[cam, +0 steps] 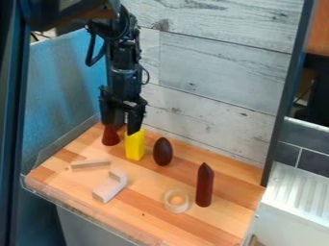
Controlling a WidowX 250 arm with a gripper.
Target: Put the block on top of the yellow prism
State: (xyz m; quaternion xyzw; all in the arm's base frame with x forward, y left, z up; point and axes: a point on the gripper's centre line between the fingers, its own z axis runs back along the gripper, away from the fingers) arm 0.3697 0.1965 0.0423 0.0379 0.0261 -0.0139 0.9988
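Observation:
My gripper hangs at the back left of the wooden surface, its two fingers apart with nothing seen between them. The right fingertip overlaps the top of the upright yellow prism; whether they touch I cannot tell. Beneath the left finger stands a dark red cone-like piece, its upper part hidden. Two pale pieces could be the block: a thin flat bar and, nearer the front, an angled, notched block. Both lie on the surface, apart from the prism.
Right of the prism stands a dark brown egg shape. A dark red pointed cylinder is upright farther right, with a pale ring to its left. The wooden surface has a clear raised edge in front and a plank wall behind.

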